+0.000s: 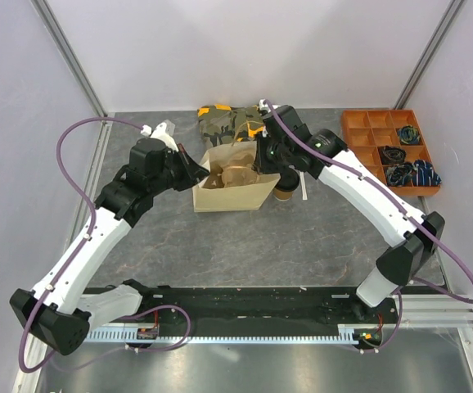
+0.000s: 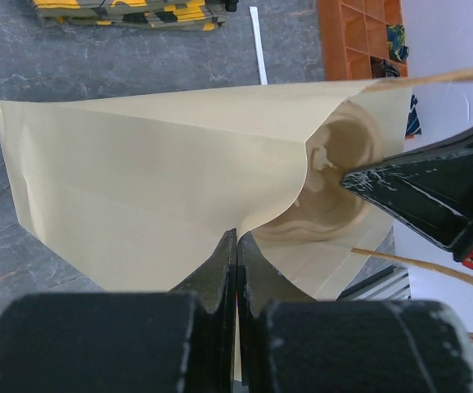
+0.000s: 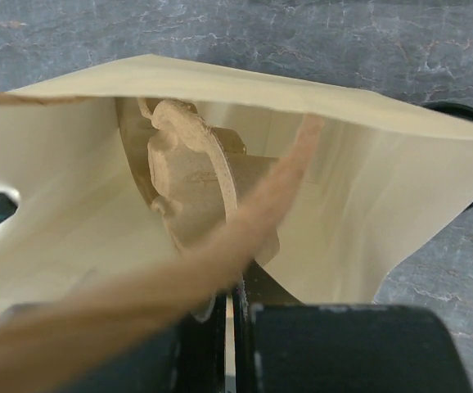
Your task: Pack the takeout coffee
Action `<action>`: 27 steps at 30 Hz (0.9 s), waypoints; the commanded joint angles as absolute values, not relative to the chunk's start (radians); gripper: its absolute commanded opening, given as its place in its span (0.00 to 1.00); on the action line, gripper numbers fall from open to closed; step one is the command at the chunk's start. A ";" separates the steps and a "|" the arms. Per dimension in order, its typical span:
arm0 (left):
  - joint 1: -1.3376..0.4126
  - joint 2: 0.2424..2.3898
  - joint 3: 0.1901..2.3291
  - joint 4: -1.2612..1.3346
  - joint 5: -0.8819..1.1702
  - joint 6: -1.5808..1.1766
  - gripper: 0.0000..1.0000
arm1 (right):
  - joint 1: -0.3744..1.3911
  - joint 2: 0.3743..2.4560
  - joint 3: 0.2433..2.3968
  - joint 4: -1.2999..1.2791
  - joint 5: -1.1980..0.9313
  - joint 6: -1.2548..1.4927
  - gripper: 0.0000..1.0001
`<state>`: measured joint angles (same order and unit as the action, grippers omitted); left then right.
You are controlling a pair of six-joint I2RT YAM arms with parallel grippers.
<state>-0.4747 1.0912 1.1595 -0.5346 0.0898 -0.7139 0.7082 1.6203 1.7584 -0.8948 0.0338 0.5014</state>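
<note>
A tan paper bag (image 1: 230, 195) stands mid-table with its mouth up and held from the left side only. My left gripper (image 2: 236, 246) is shut on the bag's left rim (image 1: 200, 172). In the bag's mouth my right gripper (image 3: 232, 299) is shut on a brown pulp cup tray, a blurred handle (image 3: 245, 229) crossing in front of it. The tray (image 3: 191, 176) is inside the bag (image 2: 335, 192). The takeout coffee (image 1: 284, 193) stands on the table just right of the bag, outside it and partly hidden by my right arm. Its black lid (image 3: 466, 112) peeks past the bag's right edge.
An orange compartment tray (image 1: 359, 131) with small items sits at the back right. A camouflage-patterned cloth (image 1: 224, 121) lies behind the bag. A thin white strip (image 1: 303, 187) rests on the table by the cup. Grey walls enclose the table on three sides.
</note>
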 commanded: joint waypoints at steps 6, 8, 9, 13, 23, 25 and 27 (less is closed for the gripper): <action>-0.413 1.089 1.126 -0.505 0.172 -0.779 0.02 | 0.715 1.684 1.723 -0.759 -0.109 0.492 0.00; -0.376 1.083 1.103 -0.509 0.189 -0.798 0.02 | 0.716 1.687 1.701 -0.710 -0.169 0.489 0.00; -0.365 1.081 1.097 -0.509 0.204 -0.802 0.02 | 0.713 1.689 1.697 -0.701 -0.187 0.489 0.00; -0.333 1.074 1.074 -0.509 0.233 -0.801 0.02 | 0.715 1.733 1.694 -0.702 -0.224 0.494 0.00; -0.324 1.074 1.072 -0.529 0.250 -0.750 0.02 | 0.722 1.833 1.744 -0.719 -0.194 0.485 0.00; -0.324 1.071 1.069 -0.532 0.252 -0.747 0.02 | 0.729 1.842 1.750 -0.732 -0.180 0.483 0.00; -0.324 1.071 1.065 -0.534 0.250 -0.746 0.02 | 0.735 1.847 1.752 -0.739 -0.157 0.479 0.00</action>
